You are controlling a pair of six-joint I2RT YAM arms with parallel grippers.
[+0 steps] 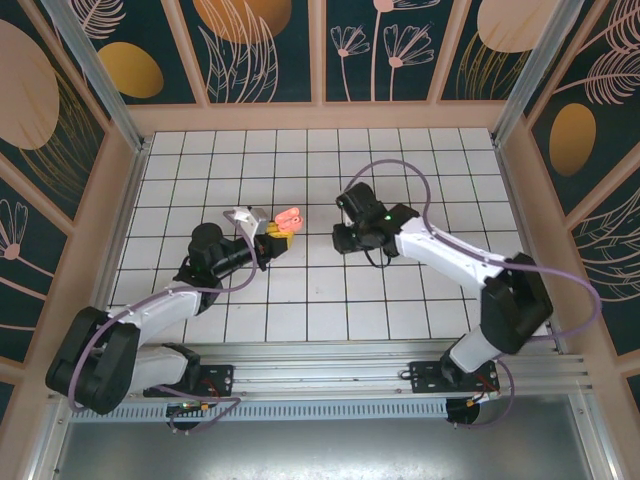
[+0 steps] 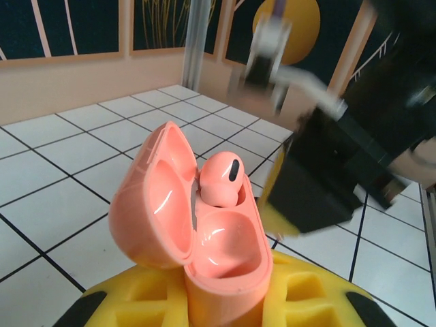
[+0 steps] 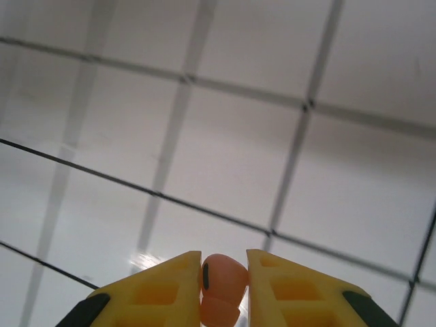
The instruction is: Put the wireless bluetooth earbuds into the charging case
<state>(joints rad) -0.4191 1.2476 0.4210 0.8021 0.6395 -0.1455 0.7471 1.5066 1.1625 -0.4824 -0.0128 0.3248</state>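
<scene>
The salmon-pink charging case (image 2: 228, 255) stands upright with its lid (image 2: 153, 204) swung open to the left. My left gripper (image 2: 221, 303) is shut on its lower body between yellow fingers (image 2: 136, 303). One pink earbud (image 2: 221, 180) sits in the far socket; the near socket is hollow. In the top view the case (image 1: 288, 219) is held well above the tiles by the left gripper (image 1: 270, 236). My right gripper (image 3: 225, 269) is shut on a second pink earbud (image 3: 223, 279), low over the white tiles. That gripper (image 1: 343, 238) hangs about one tile to the right of the case.
The white grid-tiled table (image 1: 320, 160) is walled by a wooden frame (image 1: 320, 117) at the back and on both sides. In the left wrist view the right arm's black gripper body (image 2: 320, 177) looms close to the right of the case.
</scene>
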